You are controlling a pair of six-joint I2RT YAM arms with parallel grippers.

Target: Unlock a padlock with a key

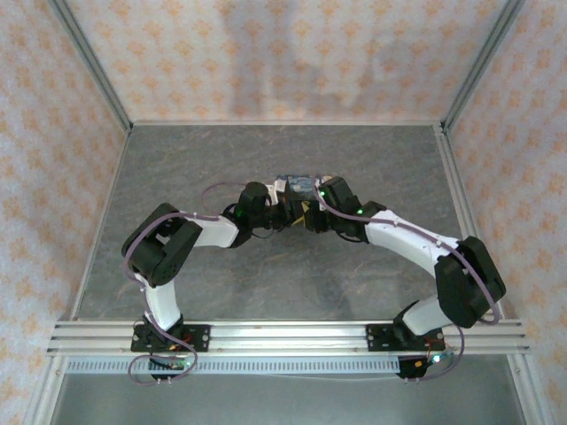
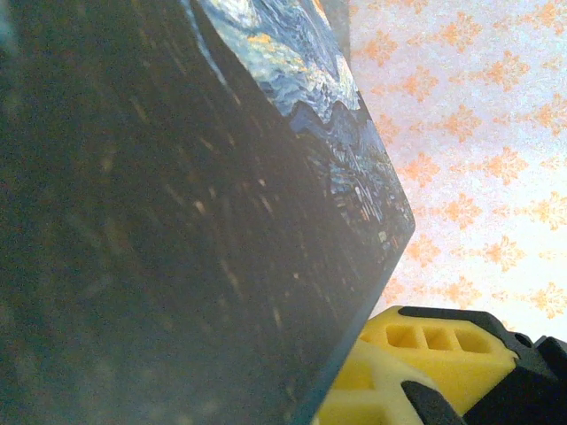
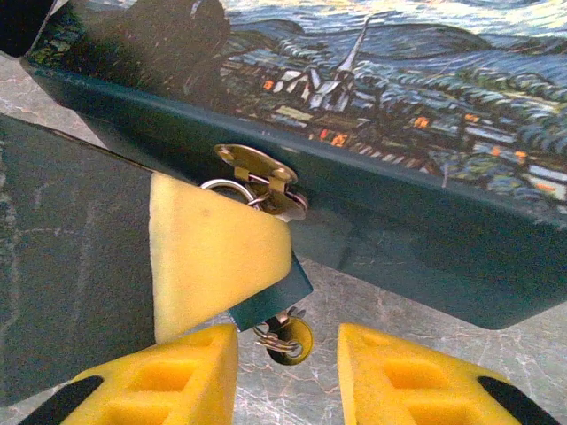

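Note:
The padlock (image 3: 276,297), a small dark blue-grey body, hangs from the brass hasp (image 3: 255,170) on the front of the starry-night tin (image 3: 399,115). A yellow finger (image 3: 213,257) of my left gripper (image 1: 285,212) covers most of the padlock, and that gripper is shut on it. The key (image 3: 291,341) sticks out of the padlock's underside with a small wire ring on it. My right gripper (image 3: 288,372) is open just below, one finger on each side of the key and neither touching it. In the left wrist view the tin's painted lid (image 2: 177,230) is very close.
The tin (image 1: 297,184) is held up mid-table above the grey marbled surface (image 1: 266,150), with both arms meeting at its near side. Patterned walls close in the table at the back and sides. An aluminium rail (image 1: 283,335) runs along the near edge.

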